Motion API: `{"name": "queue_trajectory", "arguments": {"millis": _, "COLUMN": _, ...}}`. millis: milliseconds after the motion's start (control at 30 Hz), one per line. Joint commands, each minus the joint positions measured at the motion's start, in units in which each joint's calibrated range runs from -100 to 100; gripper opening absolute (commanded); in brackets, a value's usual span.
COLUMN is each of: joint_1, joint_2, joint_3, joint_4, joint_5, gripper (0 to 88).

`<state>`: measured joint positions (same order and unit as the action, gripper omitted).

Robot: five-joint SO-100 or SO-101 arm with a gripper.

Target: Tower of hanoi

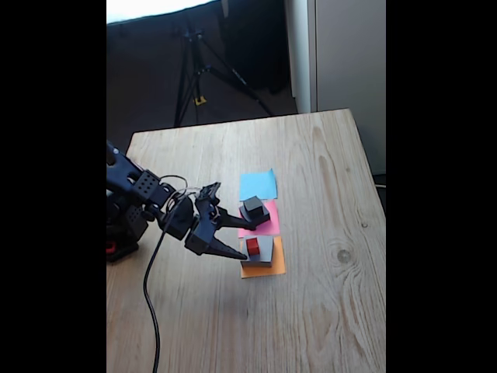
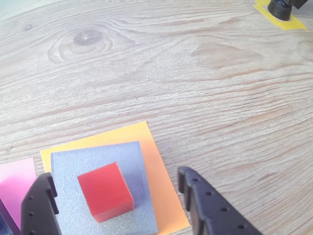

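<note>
Tower of hanoi blocks sit split across two paper squares near the middle of the wooden table point(image 1: 326, 311).

Fixed view: the small black cube point(image 1: 252, 205) rests on the medium black block point(image 1: 256, 214), and that pair stands on the pink paper point(image 1: 268, 224). Just beside it, on the orange paper point(image 1: 272, 268), lies the large flat grey block point(image 1: 262, 249) with the tiny red cube point(image 1: 252, 246) on top. The blue paper point(image 1: 258, 185) beyond carries nothing. Your gripper point(image 1: 248, 238) reaches in from the left of this view with its jaws spread wide — one tip by the black pair, the other by the red cube, and nothing held.

Wrist view: you look down on the red cube point(image 2: 105, 192), which sits roughly centred on the grey block point(image 2: 105, 161), well inside its edges. Both black fingers point(image 2: 40, 205) flank the stack with a clear gap only on the right, and neither touches a block. The orange paper point(image 2: 156, 169) shows along the grey block's far and right edges; a sliver of the pink paper point(image 2: 17, 178) lies at the left.

Handling, as a judgement: the red cube looks light, rigid and smooth-faced with crisp corners, so take it across two opposite flat sides, squarely — a corner pinch would likely twist it out. The grey block's surface looks finely textured, possibly foam; it could shift under a careless descent.
</note>
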<state>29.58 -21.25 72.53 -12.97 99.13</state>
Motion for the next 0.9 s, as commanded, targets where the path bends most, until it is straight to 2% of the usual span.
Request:
{"name": "queue_trajectory", "arguments": {"millis": 0, "joint_1": -1.2, "joint_2": 2.9, "joint_3": -0.3, "joint_4": -7.2, "joint_5": 0.9, "gripper": 27.9}}
{"name": "queue_trajectory", "arguments": {"millis": 867, "joint_1": -3.0, "joint_2": 18.4, "joint_3": 5.2, "joint_4": -32.2, "joint_5": 0.9, "gripper": 26.1}}
